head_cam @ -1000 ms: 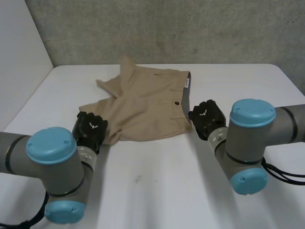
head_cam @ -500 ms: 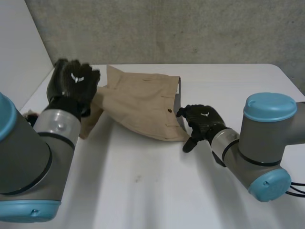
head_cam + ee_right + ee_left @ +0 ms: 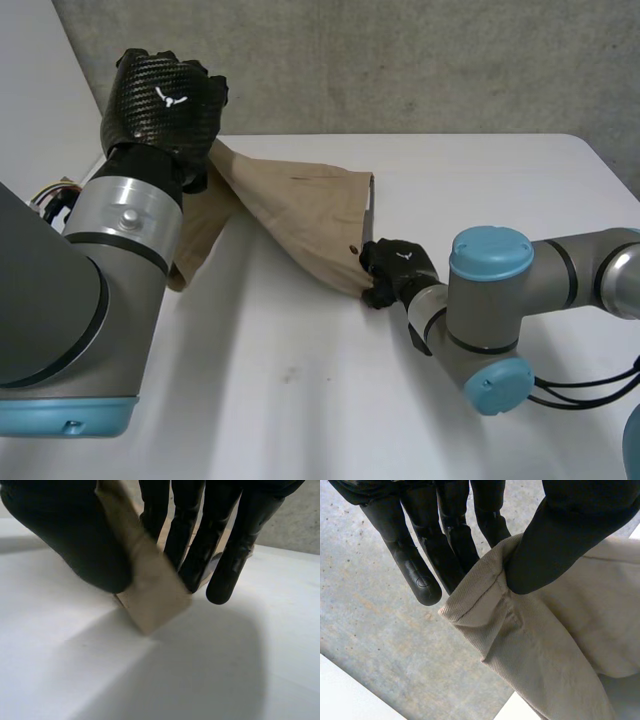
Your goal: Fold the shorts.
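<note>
- Head view: the tan shorts point(image 3: 300, 215) are partly off the desk point(image 3: 300, 410). They stretch in a sloping band from high over the desk's far-left corner down to the desk's middle, and a loose leg hangs towards the desk's left edge.
  - The left robot hand point(image 3: 165, 100) is clenched on the high end.
  - The right robot hand point(image 3: 395, 272) sits low, just above the desk's middle, closed on the low end.
  - The cloth's long axis therefore runs between the two hands, slanting across the desk from far-left to centre.
- Left wrist view: the left robot hand point(image 3: 570, 535) pinches a hemmed corner of the shorts point(image 3: 545, 630) between its thumb and fingers point(image 3: 415, 565). The rest of the cloth falls away below, towards the desk.
- Right wrist view: the right robot hand point(image 3: 65, 540) pinches a folded corner of the shorts point(image 3: 150, 600) between thumb and fingers. That corner's tip touches or nearly touches the desk point(image 3: 75, 680).
- Judgement: each hand has its own end, so the high left end can be brought down to lay the shorts out flat before the fold. The right end, already at the desk, is still being moved.
</note>
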`<state>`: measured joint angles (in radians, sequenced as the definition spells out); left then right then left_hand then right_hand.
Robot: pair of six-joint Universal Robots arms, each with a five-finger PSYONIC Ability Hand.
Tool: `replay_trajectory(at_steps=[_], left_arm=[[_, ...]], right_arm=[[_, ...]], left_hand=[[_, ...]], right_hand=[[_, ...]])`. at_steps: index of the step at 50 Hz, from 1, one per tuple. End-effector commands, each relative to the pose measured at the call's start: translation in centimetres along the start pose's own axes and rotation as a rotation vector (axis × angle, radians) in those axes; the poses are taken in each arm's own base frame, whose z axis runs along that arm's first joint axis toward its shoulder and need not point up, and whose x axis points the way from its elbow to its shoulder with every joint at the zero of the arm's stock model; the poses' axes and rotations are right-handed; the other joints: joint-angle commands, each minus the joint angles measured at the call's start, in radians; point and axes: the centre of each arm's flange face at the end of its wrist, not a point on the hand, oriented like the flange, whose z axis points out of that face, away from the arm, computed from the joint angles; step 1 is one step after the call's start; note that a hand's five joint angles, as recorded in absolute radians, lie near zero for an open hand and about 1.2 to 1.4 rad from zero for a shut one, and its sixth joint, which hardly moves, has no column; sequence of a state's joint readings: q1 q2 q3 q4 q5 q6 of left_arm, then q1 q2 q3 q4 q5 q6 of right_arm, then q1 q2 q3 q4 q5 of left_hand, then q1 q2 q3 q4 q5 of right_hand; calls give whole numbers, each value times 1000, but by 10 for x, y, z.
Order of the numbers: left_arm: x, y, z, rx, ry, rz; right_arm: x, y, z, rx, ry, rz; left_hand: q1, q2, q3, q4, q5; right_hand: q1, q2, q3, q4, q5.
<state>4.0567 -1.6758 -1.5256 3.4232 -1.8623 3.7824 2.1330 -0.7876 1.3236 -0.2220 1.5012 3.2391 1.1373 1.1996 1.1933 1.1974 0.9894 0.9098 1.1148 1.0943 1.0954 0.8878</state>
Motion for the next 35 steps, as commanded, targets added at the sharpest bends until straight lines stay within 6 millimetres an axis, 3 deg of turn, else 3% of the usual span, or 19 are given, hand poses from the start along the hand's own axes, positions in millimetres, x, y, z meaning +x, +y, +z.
replay_trajectory(at_steps=[1, 2, 5, 7, 12, 16, 20, 28, 35], left_arm=[[6, 17, -7, -57, 32, 23], [9, 28, -12, -92, 53, 38], [13, 46, -21, -155, 81, 64], [14, 64, -30, -227, 107, 90], [15, 89, -67, -401, 216, 141], [11, 95, -103, -526, 314, 168], [2, 90, -133, -583, 369, 175], [-8, 60, -164, -540, 469, 71], [-4, 51, -160, -509, 539, 26]], right_arm=[[6, -48, -13, 126, 69, -52], [5, -65, -25, 164, 73, -102], [11, -92, -42, 204, 96, -255], [22, -100, -49, 192, 124, -356], [41, -92, -74, -12, 163, -677], [41, -88, -97, -140, 141, -760], [35, -89, -125, -213, 103, -777], [45, -82, -164, -430, 51, -879], [46, -84, -164, -413, 25, -864]], left_hand=[[259, 197, 203, 199, 232], [259, 197, 203, 199, 232], [259, 197, 203, 199, 232], [259, 197, 203, 199, 232], [259, 197, 203, 199, 232], [259, 197, 203, 199, 232], [259, 197, 203, 199, 232], [259, 197, 203, 199, 232], [259, 197, 203, 199, 232]], right_hand=[[486, 281, 302, 301, 334], [486, 281, 302, 301, 334], [486, 281, 302, 301, 334], [486, 281, 302, 301, 334], [486, 281, 302, 301, 334], [486, 281, 302, 301, 334], [486, 281, 302, 301, 334], [486, 281, 302, 301, 334], [486, 281, 302, 301, 334]])
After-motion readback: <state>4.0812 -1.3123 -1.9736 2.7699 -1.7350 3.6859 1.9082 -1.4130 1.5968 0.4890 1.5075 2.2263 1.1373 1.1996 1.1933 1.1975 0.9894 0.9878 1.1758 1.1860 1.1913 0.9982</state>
